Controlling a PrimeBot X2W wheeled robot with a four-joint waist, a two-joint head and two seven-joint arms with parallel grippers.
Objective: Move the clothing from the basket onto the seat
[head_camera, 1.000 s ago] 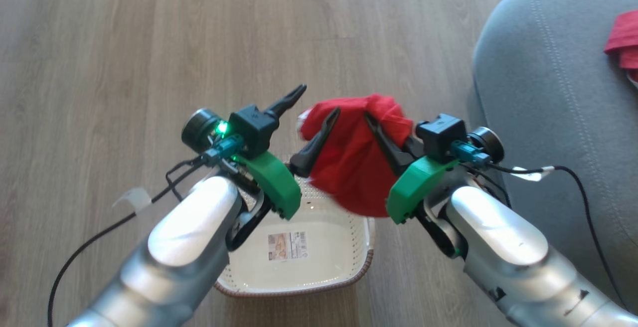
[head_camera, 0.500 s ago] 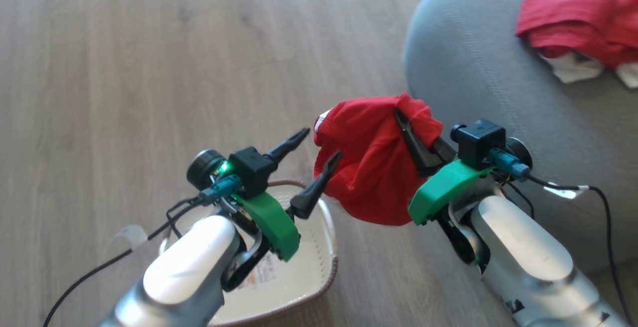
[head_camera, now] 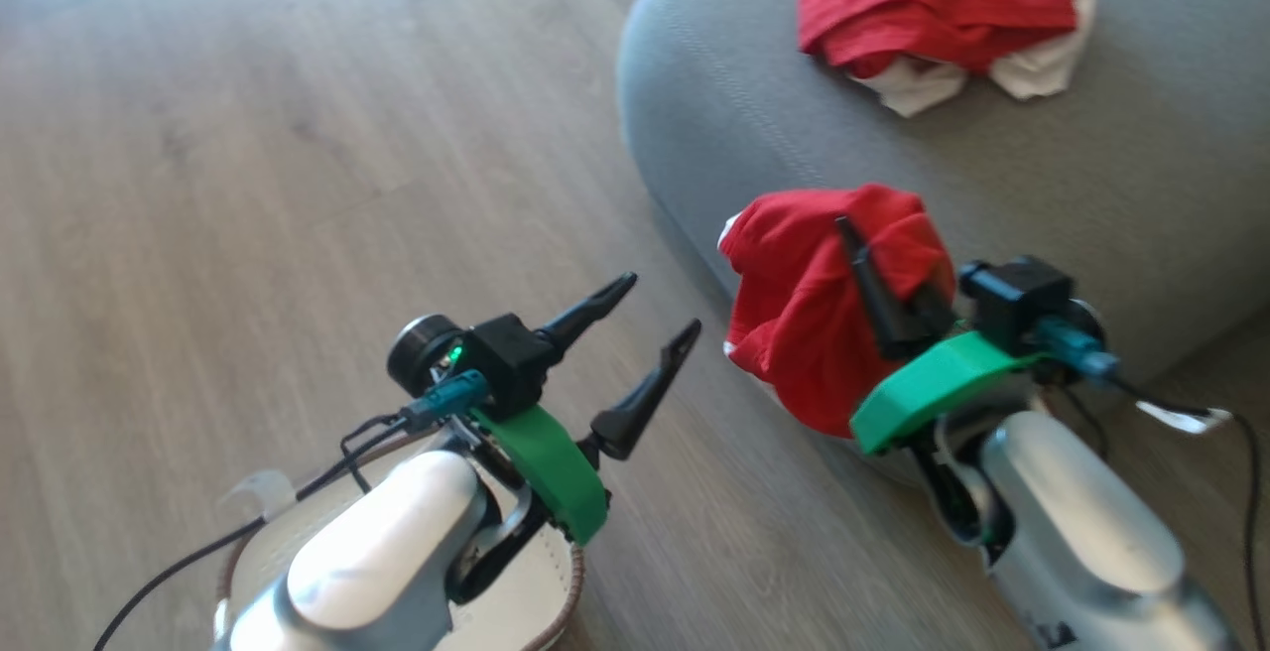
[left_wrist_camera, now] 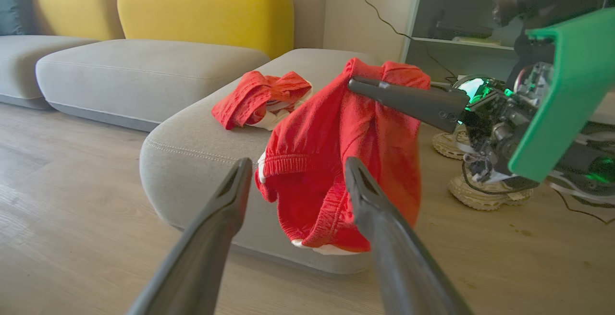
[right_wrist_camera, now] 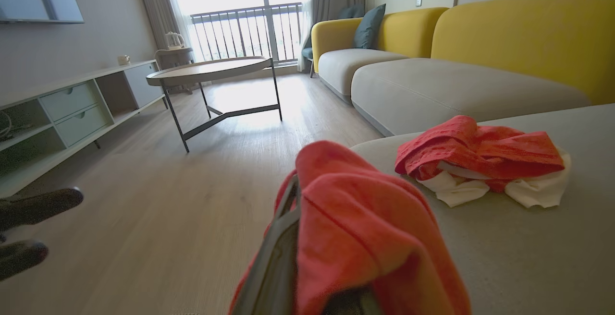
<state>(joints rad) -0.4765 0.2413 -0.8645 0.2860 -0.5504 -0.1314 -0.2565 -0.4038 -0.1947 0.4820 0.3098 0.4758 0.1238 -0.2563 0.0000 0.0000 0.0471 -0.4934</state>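
**Right gripper** (head_camera: pixel 878 264): clenched on a held garment (head_camera: pixel 804 333). One dark finger (head_camera: pixel 861 274) is seen lying over the cloth; the other is buried in the folds. In the right wrist view the fabric (right_wrist_camera: pixel 355 228) is draped across both fingers.

**Held garment**: bright red, with a sliver of white trim at the lower hem. It is carried clear of the floor (head_camera: pixel 198 185) and hangs at the rounded near corner of the seat (head_camera: pixel 1042 185). In the left wrist view it (left_wrist_camera: pixel 312 161) is seen hanging in front of that corner (left_wrist_camera: pixel 192 161). Whether it touches the cushion cannot be told.

**Laid garment** (head_camera: pixel 933 6): red with cream-white parts, bunched in a heap and resting on top of the seat, well apart from the held garment. It is also recorded in the left wrist view (left_wrist_camera: pixel 259 96) and the right wrist view (right_wrist_camera: pixel 480 151).

**Left gripper** (head_camera: pixel 658 306): released, fingers spread wide, nothing between them. It is held over the floor beside the held garment, not touching it, and is pointed toward it in its own view (left_wrist_camera: pixel 298 163).

**Basket** (head_camera: pixel 573 586): a stretch of brown rim and white interior is seen at the bottom edge, under the left forearm. No clothing is visible in that part.

**Seat**: grey upholstery with pale stitching; it is seen again in the right wrist view (right_wrist_camera: pixel 528 248).

**Surroundings**: a yellow-backed sofa (left_wrist_camera: pixel 206 12) and a round table (right_wrist_camera: pixel 211 70) are noted.
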